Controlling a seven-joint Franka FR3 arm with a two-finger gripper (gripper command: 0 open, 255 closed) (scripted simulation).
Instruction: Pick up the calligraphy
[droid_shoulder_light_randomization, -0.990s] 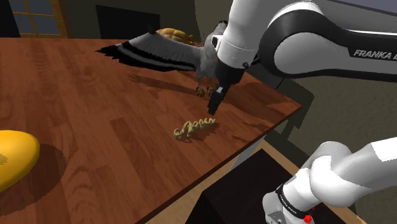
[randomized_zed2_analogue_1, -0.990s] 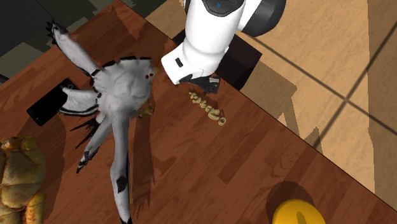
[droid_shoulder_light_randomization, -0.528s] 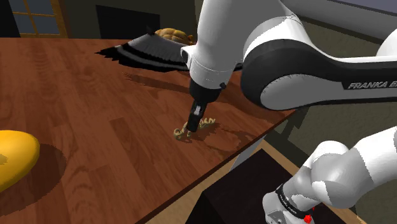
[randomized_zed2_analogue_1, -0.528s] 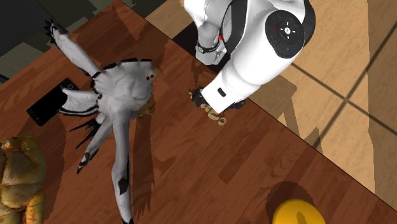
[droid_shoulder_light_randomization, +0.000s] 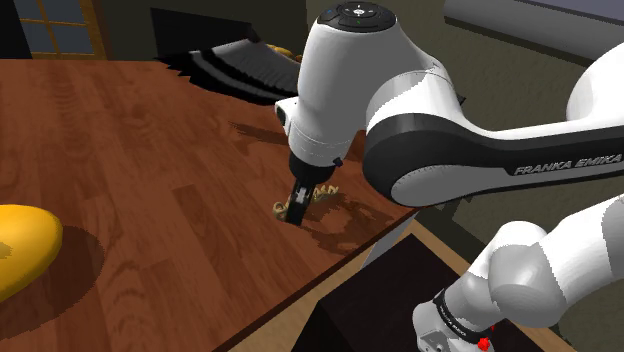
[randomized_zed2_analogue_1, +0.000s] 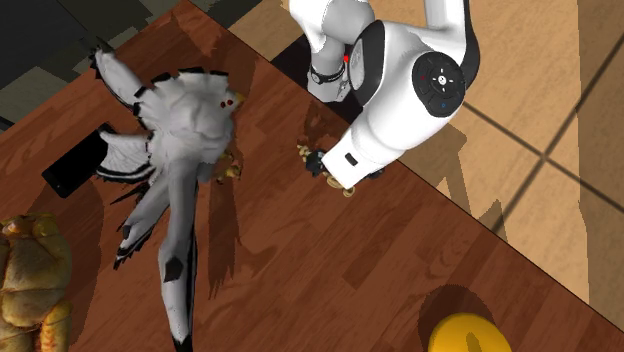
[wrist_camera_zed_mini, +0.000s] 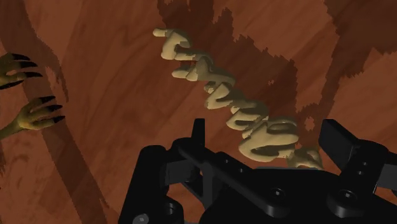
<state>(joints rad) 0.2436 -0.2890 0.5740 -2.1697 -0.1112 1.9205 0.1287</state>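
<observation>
Yellow object: a rounded yellow object (droid_shoulder_light_randomization: 20, 245) sits at the shoulder view's far left, cut off by the picture's edge. It is at about 8 o'clock from the calligraphy and well apart from it. I cannot tell whether it is hollow.
Table: a reddish-brown wooden table (droid_shoulder_light_randomization: 140, 140) has a wide stretch of bare wood between the yellow object and the calligraphy.
Bird: a grey-and-white bird figure (randomized_zed2_analogue_1: 195, 120) with spread, black-tipped wings stands at about 11 o'clock from the calligraphy in the shoulder view. Its yellow talons (wrist_camera_zed_mini: 32, 111) rest on the wood, apart from the calligraphy.
Past the bird: in the second exterior view, a flat black slab (randomized_zed2_analogue_1: 72, 165) lies at the bird's 9 o'clock, partly under a wing. A golden-brown roast chicken (randomized_zed2_analogue_1: 30, 285) lies at its 7 o'clock.
Calligraphy: a tan strip of cursive lettering (wrist_camera_zed_mini: 222, 95) lies flat on the table near the edge.
Gripper: the black gripper (droid_shoulder_light_randomization: 296, 205) points down onto one end of the calligraphy. In the wrist view its fingers stand spread, one on each side of that end, and neither is seen pressing on it.
Edge: in the shoulder view the table's edge runs close by at 4 o'clock from the calligraphy. The dark stand (droid_shoulder_light_randomization: 370, 300) is just past it, and the tan floor (randomized_zed2_analogue_1: 520, 80) lies beyond.
Open room: the bare wood lies toward 9 o'clock.
</observation>
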